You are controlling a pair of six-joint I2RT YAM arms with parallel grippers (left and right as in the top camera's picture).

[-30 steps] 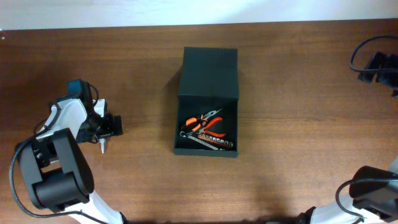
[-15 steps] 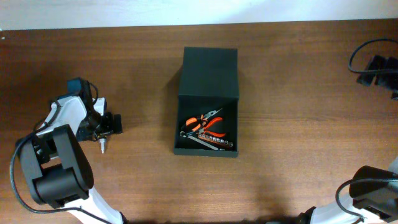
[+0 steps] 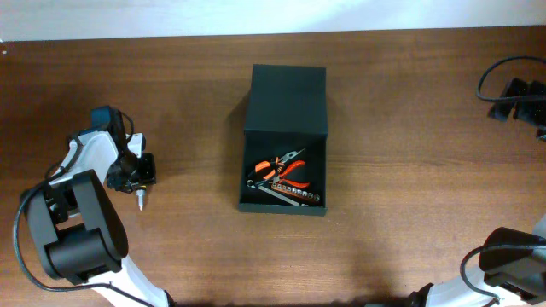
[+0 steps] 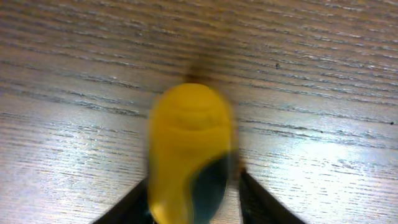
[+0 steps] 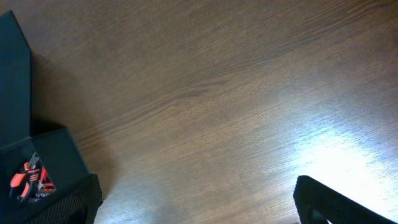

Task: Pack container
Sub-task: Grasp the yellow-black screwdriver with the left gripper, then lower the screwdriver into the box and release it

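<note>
The container (image 3: 282, 147), a dark green-black box, stands mid-table with its flap lid (image 3: 287, 101) thrown back. Inside lie orange-handled pliers (image 3: 282, 170) and a rail of metal bits (image 3: 291, 196). At the left, my left gripper (image 3: 141, 170) points down at the table, and a screwdriver's pale tip (image 3: 139, 201) pokes out below it. The left wrist view is blurred; the screwdriver's yellow handle (image 4: 186, 143) fills the gap, and my left gripper (image 4: 193, 202) is closing on it. My right gripper (image 5: 199, 208) is open over bare wood, far right of the container (image 5: 15, 93).
The right arm's head and cable (image 3: 516, 92) sit at the table's far right edge. The left arm's base (image 3: 77, 239) fills the near left corner. Bare brown table (image 3: 409, 170) lies between the container and the right arm.
My left gripper's jaws have drawn in around the screwdriver handle. The arm has barely shifted. The right arm, the container and its contents are unchanged.
</note>
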